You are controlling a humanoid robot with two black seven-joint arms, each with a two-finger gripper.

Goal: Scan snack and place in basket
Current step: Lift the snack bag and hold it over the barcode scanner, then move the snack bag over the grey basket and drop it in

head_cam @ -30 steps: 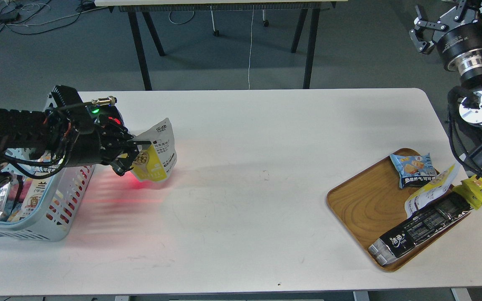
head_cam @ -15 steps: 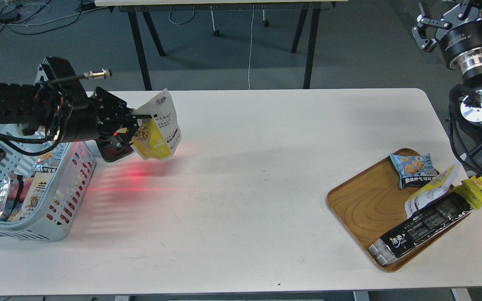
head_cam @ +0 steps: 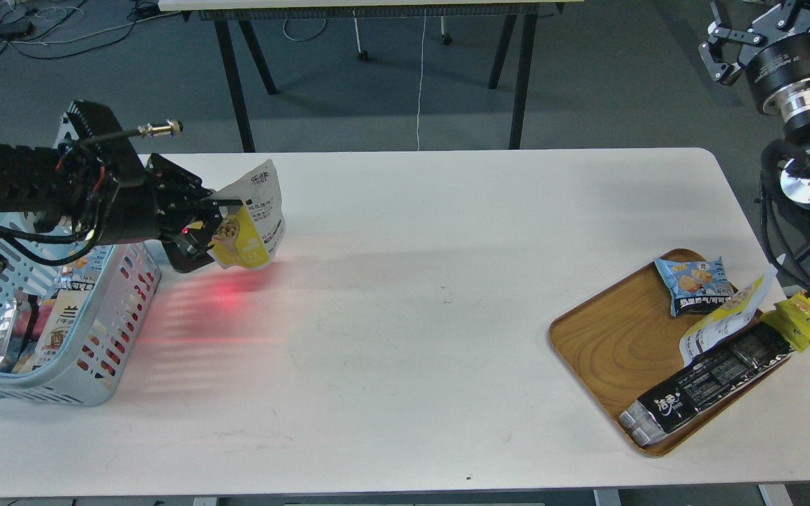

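- Yellow-and-white snack pouch [head_cam: 249,226] hangs above the white table [head_cam: 405,351], off the surface, just to the right of the basket and not inside it.
- The left gripper [head_cam: 209,219] pinches the pouch at its left edge, fingers pressed onto it; the pouch tilts, with its white printed top pointing up and right.
- A red glow [head_cam: 226,299] with striped bands lies on the tabletop below the pouch and spreads toward the basket wall.
- The light blue basket [head_cam: 88,372] sits at the table's left edge with slotted sides; packets show inside it, partly hidden by the left arm crossing above.
- The right gripper [head_cam: 728,46] is raised at the upper right, well away from the table's items, its fingers spread apart and holding nothing.
- A wooden tray [head_cam: 609,337] rests at the right side of the table.
- On the tray lie a blue biscuit packet [head_cam: 693,281], a second yellow-and-white pouch [head_cam: 725,320] and a long black bar pack [head_cam: 707,386], the pouch overlapping the bar pack.
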